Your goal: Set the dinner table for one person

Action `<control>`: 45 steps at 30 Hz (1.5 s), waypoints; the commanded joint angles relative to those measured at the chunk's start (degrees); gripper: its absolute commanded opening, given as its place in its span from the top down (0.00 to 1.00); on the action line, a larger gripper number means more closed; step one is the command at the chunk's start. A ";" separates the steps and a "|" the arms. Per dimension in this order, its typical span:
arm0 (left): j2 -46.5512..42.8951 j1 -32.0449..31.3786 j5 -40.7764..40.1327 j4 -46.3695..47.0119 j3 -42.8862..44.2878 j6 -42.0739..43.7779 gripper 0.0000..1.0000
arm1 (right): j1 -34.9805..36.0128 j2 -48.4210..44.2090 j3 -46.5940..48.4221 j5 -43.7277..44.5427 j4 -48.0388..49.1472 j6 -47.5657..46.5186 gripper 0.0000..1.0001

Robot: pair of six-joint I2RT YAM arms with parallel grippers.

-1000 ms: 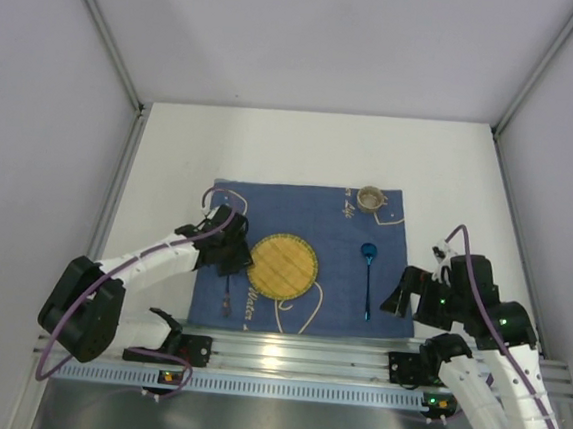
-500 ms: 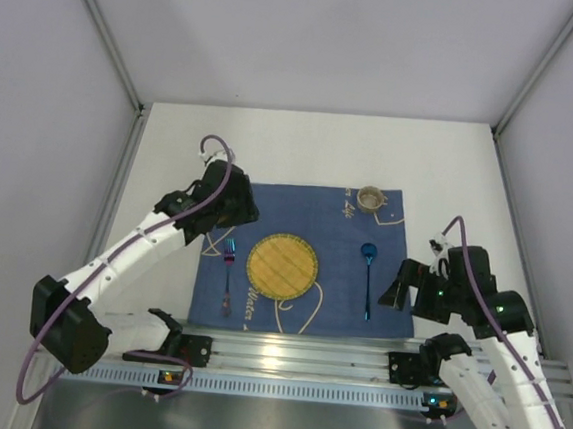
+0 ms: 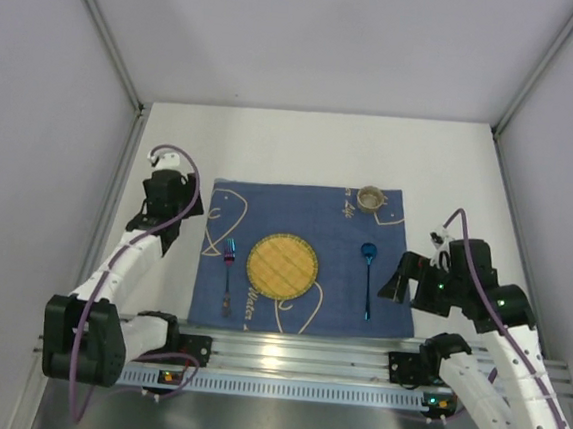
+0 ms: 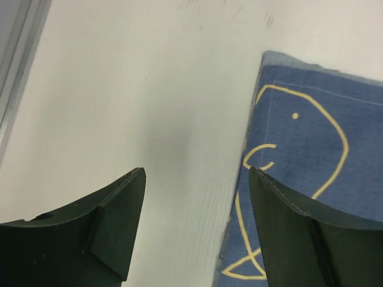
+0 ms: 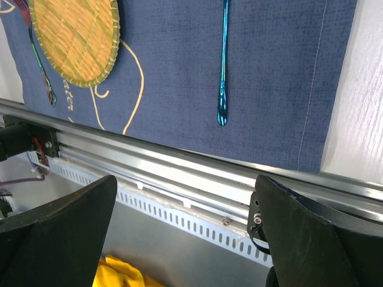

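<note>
The white dinner table [image 3: 303,146] carries a dark blue placemat [image 3: 306,226] with a round woven yellow plate [image 3: 282,265] in its middle. A purple fork [image 3: 228,275] lies left of the plate, a blue spoon [image 3: 367,279] right of it, and a small cup [image 3: 370,197] stands at the mat's far right corner. My left gripper [image 3: 167,202] is open and empty over bare table just left of the mat's far left corner [image 4: 269,60]. My right gripper [image 3: 401,283] is open and empty at the mat's right edge, by the spoon [image 5: 224,66].
A metal rail [image 3: 294,354] runs along the near edge, also in the right wrist view [image 5: 179,173]. White walls enclose the table on three sides. Something yellow [image 5: 119,272] lies below the rail.
My left gripper has drawn away from the fork beside the plate, moving left and back off the mat to the bare table. The fork now lies uncovered. The right arm barely moved.
</note>
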 commanded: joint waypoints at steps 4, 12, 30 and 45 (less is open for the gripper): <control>2.61 3.14 2.63 36.37 -13.56 6.14 0.25 | -0.57 4.95 5.26 3.81 4.30 -0.35 0.00; 18.69 7.44 10.08 48.25 -12.56 6.76 0.35 | -0.57 19.71 10.71 2.59 8.44 -2.72 0.00; 25.12 12.02 30.32 60.84 -16.91 8.69 0.44 | 0.22 37.74 19.95 -1.45 13.89 -5.18 0.00; 25.04 6.04 11.33 76.50 -25.62 10.36 0.02 | 2.41 31.77 18.46 -2.07 13.45 -5.71 0.00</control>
